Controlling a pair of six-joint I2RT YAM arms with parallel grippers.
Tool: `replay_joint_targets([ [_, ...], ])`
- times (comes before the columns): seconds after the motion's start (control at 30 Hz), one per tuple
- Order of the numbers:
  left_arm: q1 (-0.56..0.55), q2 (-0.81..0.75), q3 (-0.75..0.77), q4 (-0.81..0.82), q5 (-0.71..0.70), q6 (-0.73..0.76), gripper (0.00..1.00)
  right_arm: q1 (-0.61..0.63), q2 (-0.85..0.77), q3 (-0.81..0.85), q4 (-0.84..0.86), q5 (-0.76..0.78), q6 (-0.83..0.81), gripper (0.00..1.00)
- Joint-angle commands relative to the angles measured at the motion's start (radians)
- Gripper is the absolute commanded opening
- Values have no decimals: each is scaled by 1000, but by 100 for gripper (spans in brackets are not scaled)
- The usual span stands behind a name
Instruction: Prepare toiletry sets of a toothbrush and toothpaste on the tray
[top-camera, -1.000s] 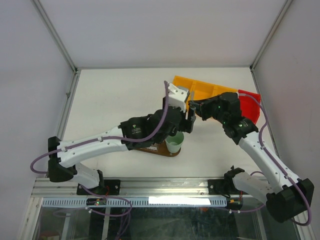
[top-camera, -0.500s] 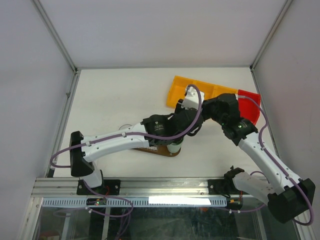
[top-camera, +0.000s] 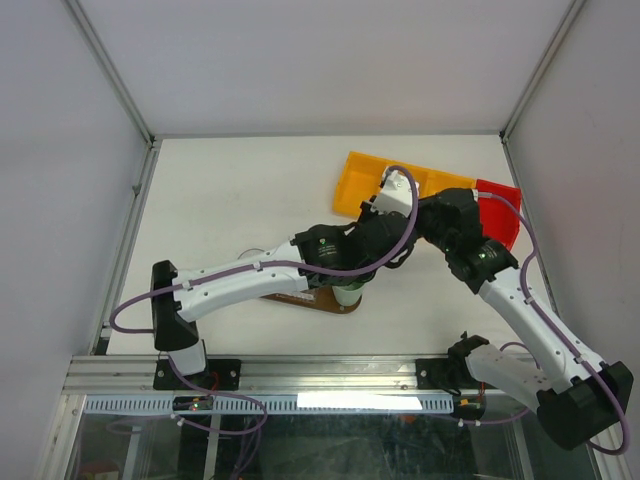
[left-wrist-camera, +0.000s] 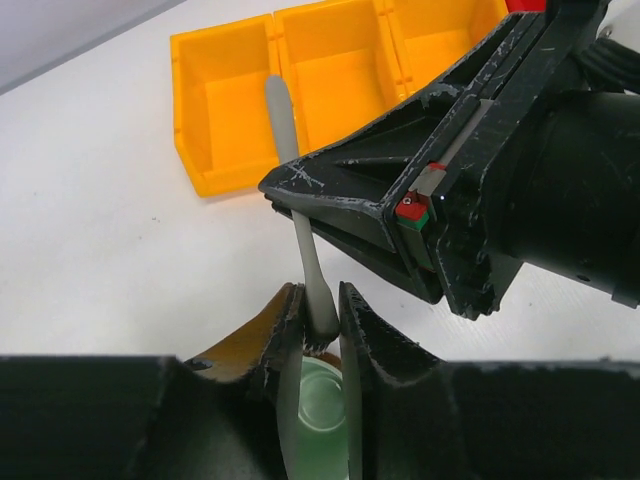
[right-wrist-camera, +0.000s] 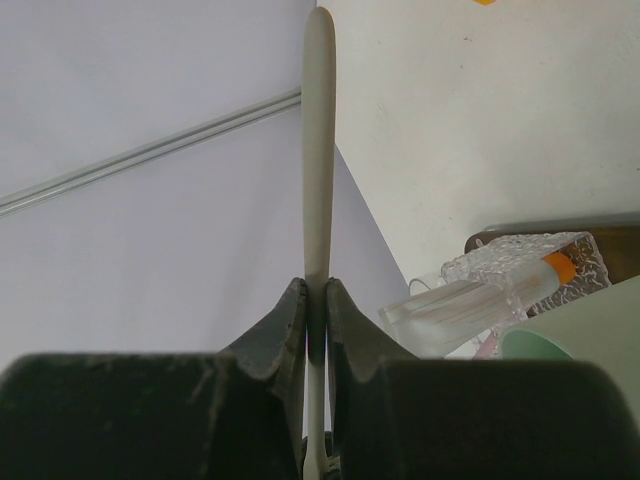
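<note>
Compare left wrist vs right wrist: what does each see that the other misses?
Left wrist only: the yellow compartmented plastic bin, the right gripper seen from outside, and the left gripper pinching the lower end of the thin pale grey toothbrush.
Right wrist only: the clear textured glass with an orange-capped tube inside.
Both: the toothbrush clamped in the right gripper, the mint-green cup, and an edge of the dark brown wooden tray.

The brush (left-wrist-camera: 283, 120) was seen as matt grey plastic; the bin (left-wrist-camera: 225, 105), glossy yellow plastic; the tray (left-wrist-camera: 245, 335), smooth wood; the glass (right-wrist-camera: 510, 262), knobbly.
</note>
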Motion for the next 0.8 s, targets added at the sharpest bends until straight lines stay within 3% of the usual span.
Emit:
replay_joint_targets([
  [0.0, -17, 6, 53, 5, -27, 45, 16, 8, -26, 9, 24, 33, 13, 0],
  [0.1, -22, 2, 53, 0, -41, 39, 4, 7, -29, 4, 33, 34, -3, 1],
  [0.17, -22, -5, 48, -2, -48, 30, 0, 8, -36, -3, 39, 39, -19, 9],
  [0.37, -24, -69, -16, -2, -66, -40, 0, 7, -97, -46, 91, 91, -157, 63],
  [0.47, -23, -123, -64, -2, -62, -95, 0, 7, -160, -56, 78, 160, -298, 82],
  [0.63, -22, -233, -138, -20, -33, -194, 0, 5, -271, -40, 38, 277, -552, 90],
  [0.77, -22, -306, -169, -86, 18, -280, 0, 5, -333, 17, 27, 265, -893, 95],
])
